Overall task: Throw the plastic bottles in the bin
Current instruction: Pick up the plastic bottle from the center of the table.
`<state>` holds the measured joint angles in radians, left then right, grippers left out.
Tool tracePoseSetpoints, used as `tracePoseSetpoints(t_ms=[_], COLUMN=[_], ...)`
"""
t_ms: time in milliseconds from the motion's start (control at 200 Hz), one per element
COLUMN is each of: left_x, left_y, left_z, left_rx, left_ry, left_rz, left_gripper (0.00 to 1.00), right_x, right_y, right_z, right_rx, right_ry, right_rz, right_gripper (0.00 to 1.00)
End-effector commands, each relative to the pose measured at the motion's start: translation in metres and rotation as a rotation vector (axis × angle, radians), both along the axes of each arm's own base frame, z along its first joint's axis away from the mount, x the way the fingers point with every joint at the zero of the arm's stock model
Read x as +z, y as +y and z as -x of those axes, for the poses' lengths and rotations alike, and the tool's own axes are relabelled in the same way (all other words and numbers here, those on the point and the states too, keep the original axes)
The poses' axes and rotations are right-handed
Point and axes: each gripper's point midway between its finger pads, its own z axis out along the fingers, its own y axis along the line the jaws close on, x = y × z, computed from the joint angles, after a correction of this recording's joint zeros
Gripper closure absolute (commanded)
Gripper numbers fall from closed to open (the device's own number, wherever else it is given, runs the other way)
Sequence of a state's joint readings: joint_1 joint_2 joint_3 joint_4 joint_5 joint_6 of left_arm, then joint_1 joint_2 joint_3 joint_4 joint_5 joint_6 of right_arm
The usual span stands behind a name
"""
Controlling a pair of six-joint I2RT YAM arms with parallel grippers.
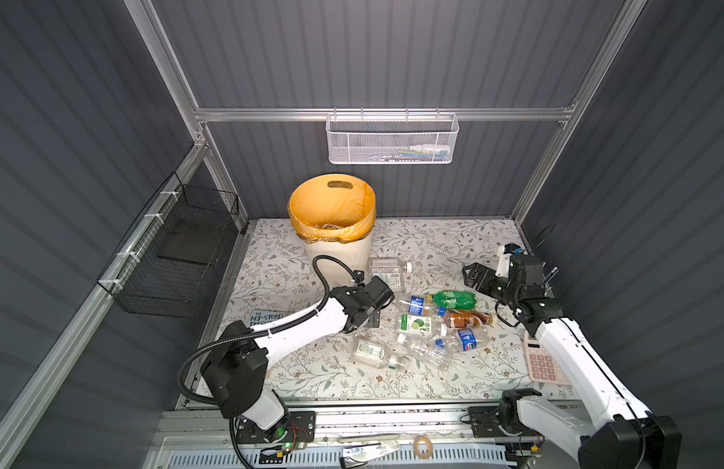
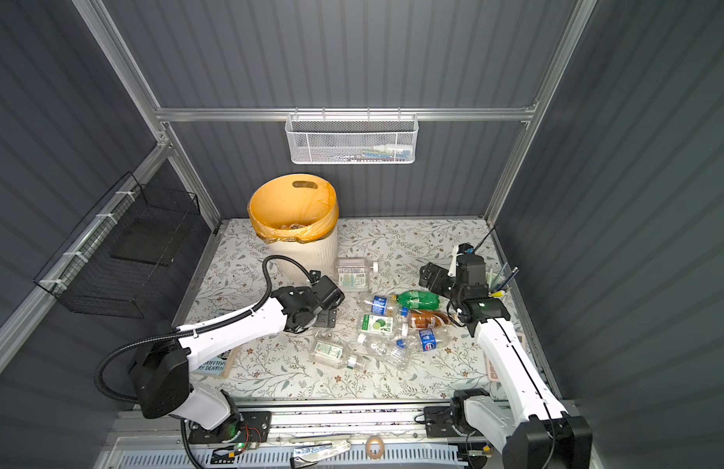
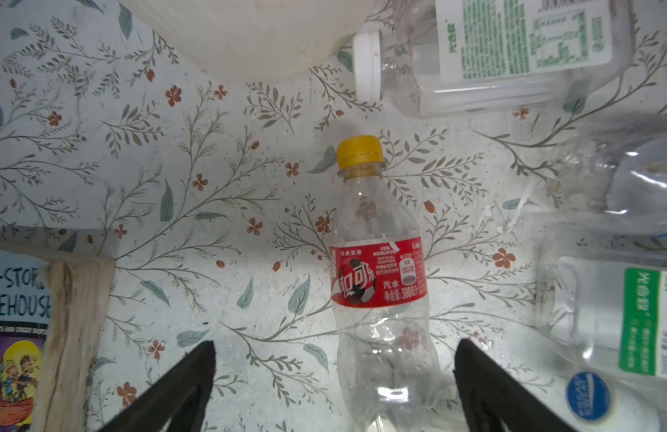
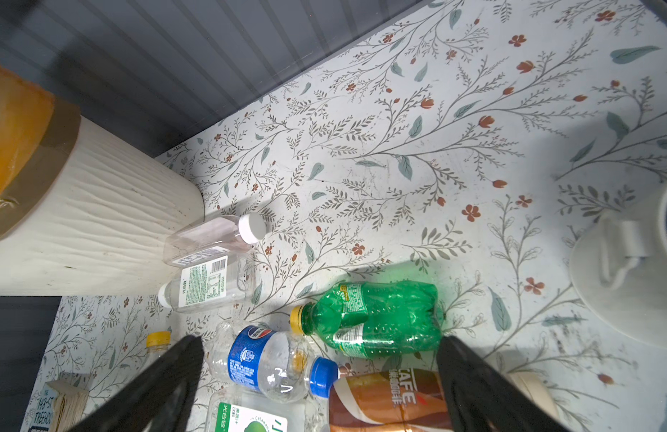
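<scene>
plastic bottles [image 1: 415, 325]: mostly clear, crumpled, lying | left fingers [image 3: 186, 381], right fingers [image 4: 171, 377]: wide apart, empty

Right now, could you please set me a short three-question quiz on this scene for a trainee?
1. True or false: the left claw and the right claw both stand open, gripping nothing.
2. The bin is: A) upright on the table; B) tipped on its side; C) upside down.
3. What colour is the cap of the red-labelled bottle in the left wrist view?

Key: 1 true; 2 A; 3 yellow.
</scene>
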<state>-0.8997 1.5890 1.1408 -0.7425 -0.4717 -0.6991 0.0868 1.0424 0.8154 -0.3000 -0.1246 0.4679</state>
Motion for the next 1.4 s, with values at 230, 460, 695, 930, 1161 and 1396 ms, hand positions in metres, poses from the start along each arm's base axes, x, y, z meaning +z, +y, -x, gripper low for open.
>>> tracePoseSetpoints(t_ms=[230, 460, 695, 930, 1161, 1396], left_x=[-0.056, -0.069, -0.057, 0.026, 0.168, 0.309], left_y=[-0.022, -0.019, -0.021, -0.030, -0.025, -0.015], left_z=[0.001, -0.002, -0.006, -0.022, -0.025, -0.033], left_rx=[-0.006, 0.001, 0.006, -0.030, -0.183, -0.288], left_ry=[0.105, 0.121, 0.092, -0.131, -0.572, -0.973], left_rz=[0.042, 0.044, 0.100, 0.235, 0.276, 0.193], left_gripper=[0.06, 0.27, 0.46, 0.53, 0.55, 0.53], right_x=[0.003, 0.002, 0.001, 0.006, 0.011, 0.015], right_y=[-0.002, -0.002, -0.003, -0.006, -0.007, -0.004], right_z=[0.000, 0.000, 0.001, 0.001, -0.001, -0.004], right_rx=[-0.011, -0.009, -0.009, -0.017, -0.023, -0.017], right_ry=[-0.013, -0.010, -0.012, -0.031, -0.053, -0.063], right_rz=[0.011, 0.019, 0.021, 0.037, 0.040, 0.024], right_gripper=[0.01, 0.01, 0.01, 0.01, 0.01, 0.01])
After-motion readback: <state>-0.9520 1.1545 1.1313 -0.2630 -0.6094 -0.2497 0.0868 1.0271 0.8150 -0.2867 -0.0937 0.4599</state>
